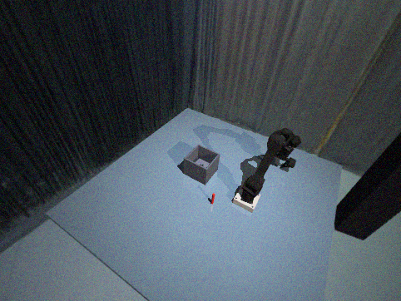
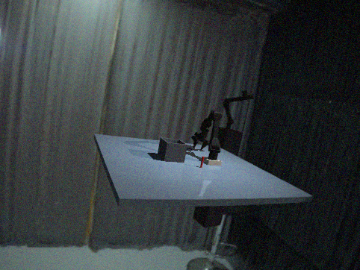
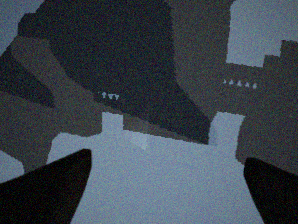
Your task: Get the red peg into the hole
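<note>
The red peg [image 1: 213,199] [image 2: 202,162] stands upright on the table, between the open box and the arm's base, nearer the front in the top view. The grey open box [image 1: 194,170] [image 2: 172,151] stands behind it to the left. Part of the light plate [image 1: 200,160] shows inside the box in the top view; the hole is too small to make out clearly. My gripper [image 1: 288,165] [image 2: 199,148] [image 3: 168,157] is open with nothing between its fingers. It hangs above the table on the far side of the base, well away from the peg and box. Neither shows in the wrist view.
The blue-grey table [image 1: 166,233] [image 2: 157,186] carries the arm's pale base [image 1: 246,203] [image 2: 213,162], to the right of the peg. The arm casts shadows across the table and under the gripper. A dark beam [image 1: 366,208] juts in at the right of the top view.
</note>
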`<state>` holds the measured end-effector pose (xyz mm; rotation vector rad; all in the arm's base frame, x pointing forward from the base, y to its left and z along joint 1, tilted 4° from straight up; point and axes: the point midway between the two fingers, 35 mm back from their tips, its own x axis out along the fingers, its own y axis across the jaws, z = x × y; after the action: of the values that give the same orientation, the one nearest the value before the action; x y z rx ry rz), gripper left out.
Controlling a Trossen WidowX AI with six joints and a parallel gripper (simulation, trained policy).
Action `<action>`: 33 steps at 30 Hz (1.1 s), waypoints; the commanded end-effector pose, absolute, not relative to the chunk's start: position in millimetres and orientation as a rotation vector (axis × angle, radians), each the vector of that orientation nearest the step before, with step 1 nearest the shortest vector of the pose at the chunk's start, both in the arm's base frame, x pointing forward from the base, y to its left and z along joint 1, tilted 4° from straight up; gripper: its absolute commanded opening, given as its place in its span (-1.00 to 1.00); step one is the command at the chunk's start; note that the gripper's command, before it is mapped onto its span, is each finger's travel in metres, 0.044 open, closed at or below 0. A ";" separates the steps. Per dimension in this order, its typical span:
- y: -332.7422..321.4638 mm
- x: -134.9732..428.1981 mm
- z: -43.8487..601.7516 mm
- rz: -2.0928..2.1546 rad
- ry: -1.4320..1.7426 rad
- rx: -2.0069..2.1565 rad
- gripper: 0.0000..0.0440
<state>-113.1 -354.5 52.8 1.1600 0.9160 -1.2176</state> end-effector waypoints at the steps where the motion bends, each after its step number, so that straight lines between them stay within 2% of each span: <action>1: -356.9 -109.6 54.2 -1.212 0.922 1.153 0.92; 3: -362.3 -95.9 58.2 -1.189 0.929 1.141 1.00; 19: -424.0 54.3 148.2 -1.129 0.829 0.816 1.00; 33: -385.0 203.7 237.3 -0.949 0.669 0.639 1.00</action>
<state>183.8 -395.6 217.9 0.6628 0.7108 -0.9725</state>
